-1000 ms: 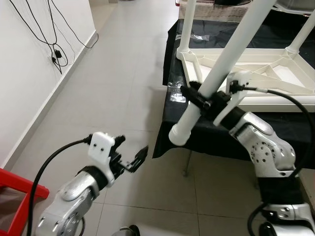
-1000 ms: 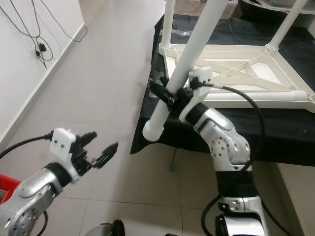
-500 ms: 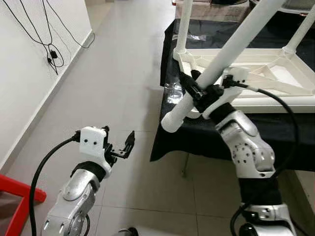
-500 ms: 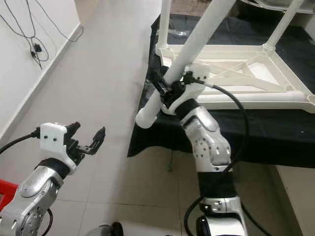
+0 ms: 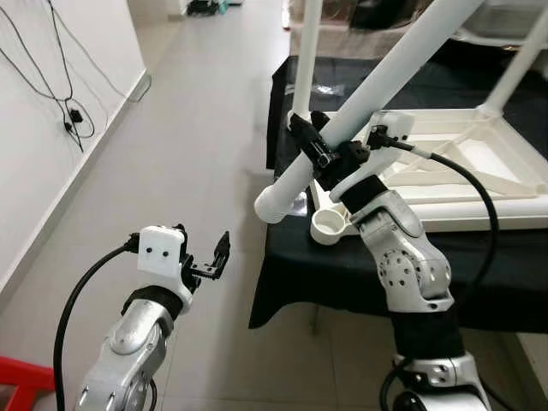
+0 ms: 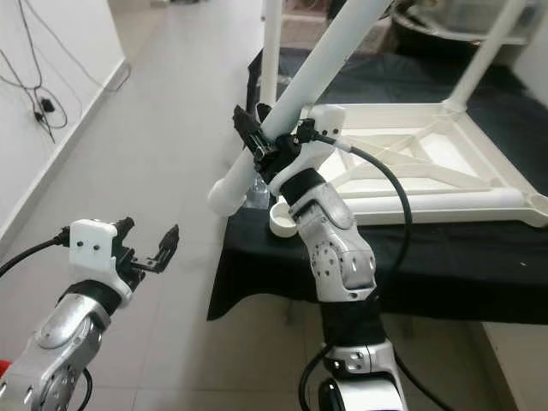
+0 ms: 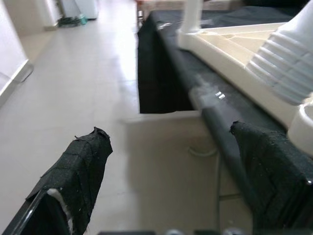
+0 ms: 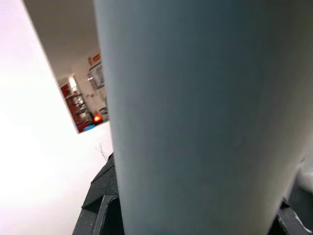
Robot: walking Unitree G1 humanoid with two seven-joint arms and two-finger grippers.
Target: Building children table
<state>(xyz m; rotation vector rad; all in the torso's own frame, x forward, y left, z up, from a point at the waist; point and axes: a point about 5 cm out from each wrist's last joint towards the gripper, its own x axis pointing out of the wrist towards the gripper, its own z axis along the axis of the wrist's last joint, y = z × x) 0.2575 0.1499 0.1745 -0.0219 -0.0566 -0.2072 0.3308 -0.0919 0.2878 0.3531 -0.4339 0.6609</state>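
A long white table leg (image 5: pixel 385 73) slants from the upper right down to its open end near the black-draped table's left corner. My right gripper (image 5: pixel 318 147) is shut on this leg a little above that end; the leg (image 8: pixel 195 117) is close up in the right wrist view. The upturned white children's table top (image 5: pixel 479 210) lies on the black cloth, with a round corner socket (image 5: pixel 330 224) just below and right of the leg's end. Other legs (image 5: pixel 306 51) stand upright in far corners. My left gripper (image 5: pixel 204 248) hangs open over the floor, left of the table, holding nothing.
The black-clothed table (image 5: pixel 342 274) has its edge and a drooping cloth between my arms. Tiled floor (image 5: pixel 171 171) stretches to the left. A white wall with hanging cables (image 5: pixel 68 111) runs along the far left. The leg's ribbed end (image 7: pixel 288 63) and the socket (image 7: pixel 303 127) lie beyond the left fingers (image 7: pixel 83 161).
The camera has shifted. My right gripper has carried the leg's lower end up and leftward, so the corner socket now shows beneath it. My left gripper has risen and stays open.
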